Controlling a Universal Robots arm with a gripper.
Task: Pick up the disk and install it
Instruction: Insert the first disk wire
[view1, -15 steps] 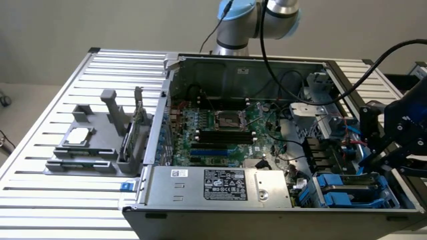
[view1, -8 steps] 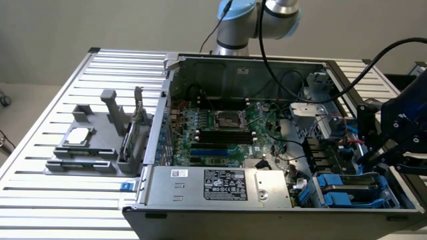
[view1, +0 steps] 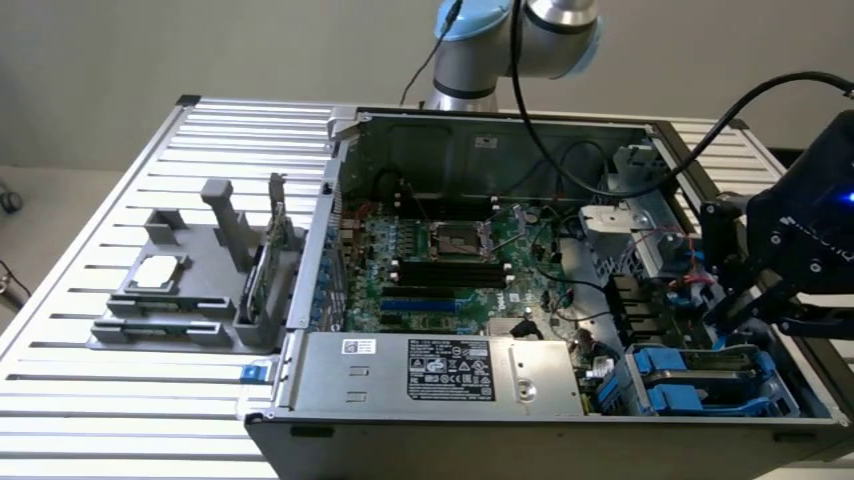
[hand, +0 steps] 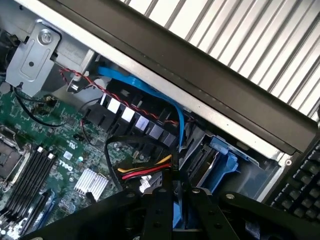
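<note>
Disk (view1: 694, 368) sitting in its bay, gripper (view1: 781, 310) most likely closed on something right by it.
It is lying in the case (view1: 400, 440) corner at the exterior view's right. It is likely heavy, rigid and shock-sensitive, so the blue carrier (hand: 222, 162) rails are offering the safest hold. Gripper state: nearly closed.

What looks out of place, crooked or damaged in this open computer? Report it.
Nothing looks broken, spilled or crooked. The computer case lies open with slack cables inside, as suits assembly work. The gripper hangs close to the blue-framed disk in the case's corner. Whether the disk is fully seated cannot be told.
</note>
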